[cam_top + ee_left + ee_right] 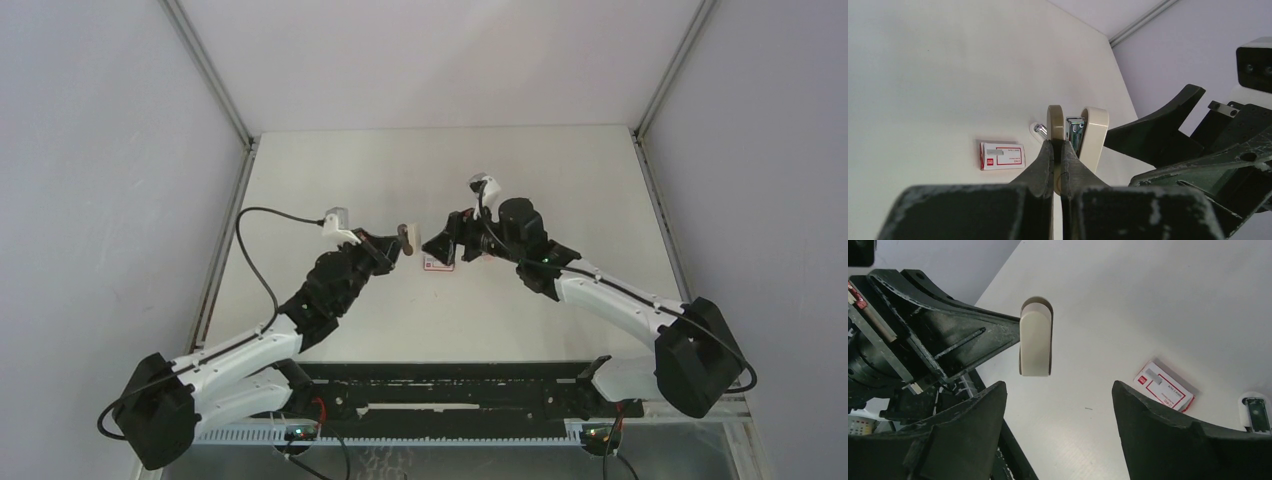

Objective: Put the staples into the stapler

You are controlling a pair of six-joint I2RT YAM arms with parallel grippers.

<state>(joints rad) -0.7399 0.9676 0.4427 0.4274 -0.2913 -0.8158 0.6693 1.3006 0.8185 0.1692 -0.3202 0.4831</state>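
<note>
While the strips themselves cannot be made out, the staple box (1164, 386), white with a red label, lies flat on the table (330, 170). It sits at the lower right of the right wrist view, with a grey edge showing along its upper right side. From above it is at the centre of the frame, just under the tip of the right arm. Close to its right, at the edge of the right wrist view, is a small white object (1255, 412) with a dark slot; what it is cannot be told.

Left of the box in the overhead frame is the stapler (1075, 135), hinged open. In the left wrist view its tan base, bright metal channel and cream cover fan apart at mid frame. The left gripper (1059, 150) is clamped tight on the tan base, its fingers pressed to either side.

The right gripper (1058, 387) faces the stapler from the right with its fingers spread wide and nothing between them. The cream cover shows beyond the gap, upper centre.
</note>
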